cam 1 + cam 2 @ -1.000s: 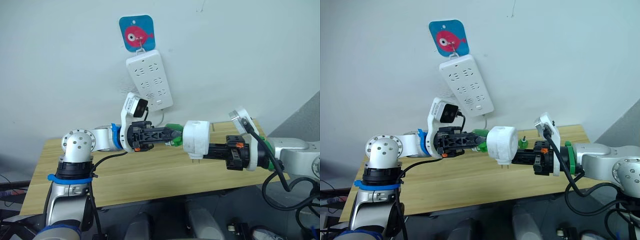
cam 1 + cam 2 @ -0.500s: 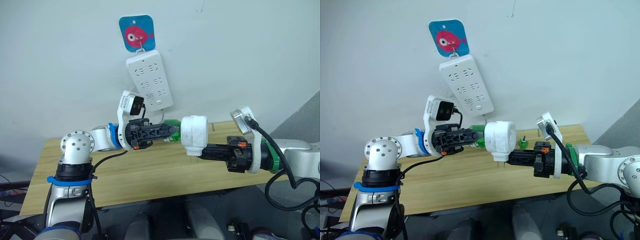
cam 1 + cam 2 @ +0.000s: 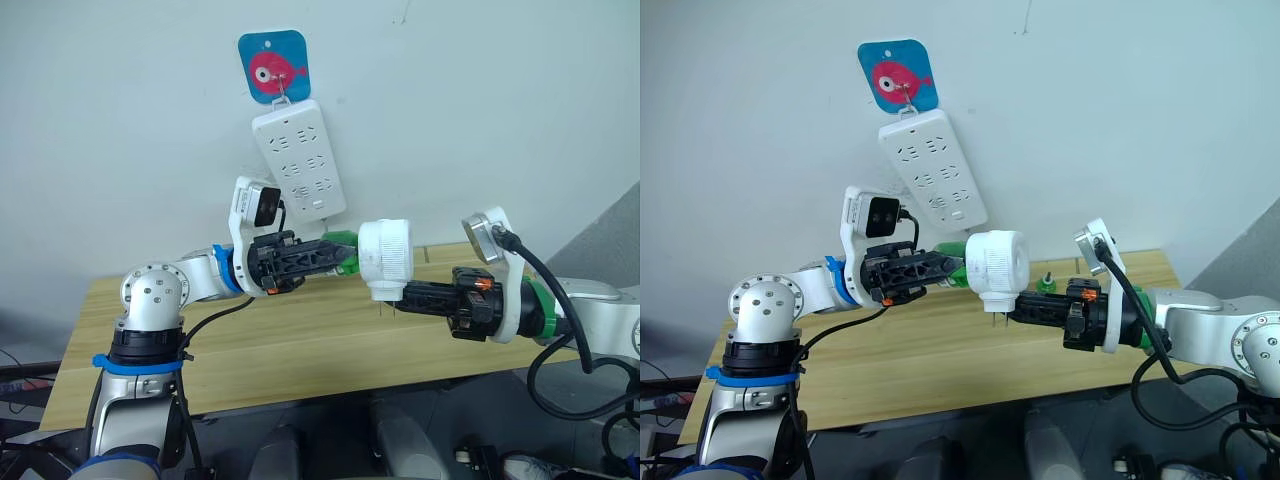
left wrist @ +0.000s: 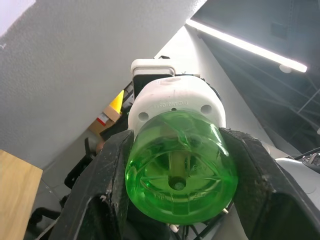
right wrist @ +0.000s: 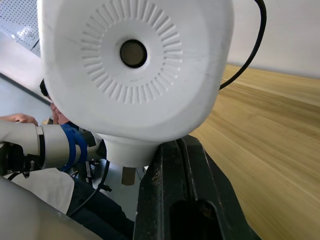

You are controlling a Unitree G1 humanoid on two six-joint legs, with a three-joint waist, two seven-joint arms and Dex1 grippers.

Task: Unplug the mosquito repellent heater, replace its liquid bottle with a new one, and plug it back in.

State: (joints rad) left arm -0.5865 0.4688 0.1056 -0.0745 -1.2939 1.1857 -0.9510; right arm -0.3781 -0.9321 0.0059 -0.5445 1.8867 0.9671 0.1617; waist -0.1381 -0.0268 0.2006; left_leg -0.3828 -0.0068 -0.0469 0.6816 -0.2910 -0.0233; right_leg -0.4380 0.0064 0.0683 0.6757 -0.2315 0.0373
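Midair above table (image 3: 300,350): heater (image 3: 386,255) against shut, empty right gripper (image 3: 395,290), green bottle (image 3: 345,252) pinched by left gripper (image 3: 335,255), seated in heater's base.

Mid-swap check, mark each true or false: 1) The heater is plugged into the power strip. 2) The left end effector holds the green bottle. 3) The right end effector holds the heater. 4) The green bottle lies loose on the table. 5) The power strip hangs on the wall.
1) False. The mosquito repellent heater is held in the air, below the power strip, its prongs free.
2) True. The left end effector is shut on the green bottle.
3) False. The right end effector is shut against the heater, not gripping it.
4) False. The bottle is held against the heater's base, above the table.
5) True. It hangs below a fish sticker.
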